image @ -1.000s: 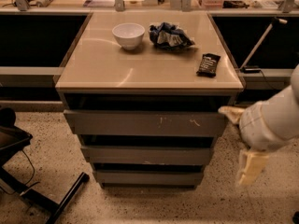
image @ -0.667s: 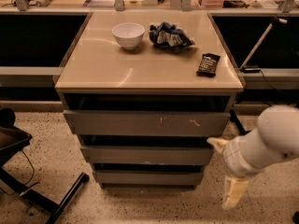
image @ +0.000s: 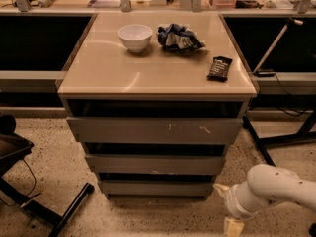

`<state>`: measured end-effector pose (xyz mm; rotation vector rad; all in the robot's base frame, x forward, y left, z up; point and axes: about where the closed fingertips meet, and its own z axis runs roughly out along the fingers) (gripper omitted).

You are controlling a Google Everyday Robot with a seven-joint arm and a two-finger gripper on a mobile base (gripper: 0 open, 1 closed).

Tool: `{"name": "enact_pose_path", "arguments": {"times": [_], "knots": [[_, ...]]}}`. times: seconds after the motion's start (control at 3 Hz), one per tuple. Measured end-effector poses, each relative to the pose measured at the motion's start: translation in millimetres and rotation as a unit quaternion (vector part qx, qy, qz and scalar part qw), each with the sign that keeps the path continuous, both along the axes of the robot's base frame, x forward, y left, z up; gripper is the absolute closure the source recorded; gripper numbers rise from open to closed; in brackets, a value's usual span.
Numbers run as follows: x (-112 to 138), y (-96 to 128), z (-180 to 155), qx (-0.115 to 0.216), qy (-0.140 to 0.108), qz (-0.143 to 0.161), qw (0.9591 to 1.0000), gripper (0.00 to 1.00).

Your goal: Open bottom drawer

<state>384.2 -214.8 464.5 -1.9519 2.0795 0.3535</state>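
The bottom drawer (image: 155, 187) is the lowest of three grey handleless drawer fronts under the beige table top; it sits pushed in, with a dark gap above it. The middle front (image: 155, 164) has a pale chip on its lower edge, and the top front (image: 155, 131) has white scratches. My gripper (image: 226, 208) is on a white arm coming in from the lower right. It hangs low near the floor, just right of the bottom drawer's right end and not touching it. Its two pale fingers stand apart and hold nothing.
On the table top (image: 98, 73) stand a white bowl (image: 135, 36), a crumpled blue-and-white bag (image: 178, 37) and a dark snack bar (image: 219, 68). A black chair base (image: 29, 201) stands at the lower left. Black stand legs (image: 276, 142) and cables are on the right.
My arm has dropped lower, from beside the top drawer's right end to floor level beside the bottom drawer. The drawers have not moved.
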Motion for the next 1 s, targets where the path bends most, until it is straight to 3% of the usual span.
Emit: {"name": "enact_pose_path", "arguments": {"times": [0.33, 0.67, 1.0], "knots": [[-15, 8, -28, 0.015, 0.026, -0.001, 0.9995, 0.0], [-15, 8, -28, 0.016, 0.026, -0.001, 0.9995, 0.0], [-5, 23, -66, 0.036, 0.03, -0.006, 0.9989, 0.0]]}}
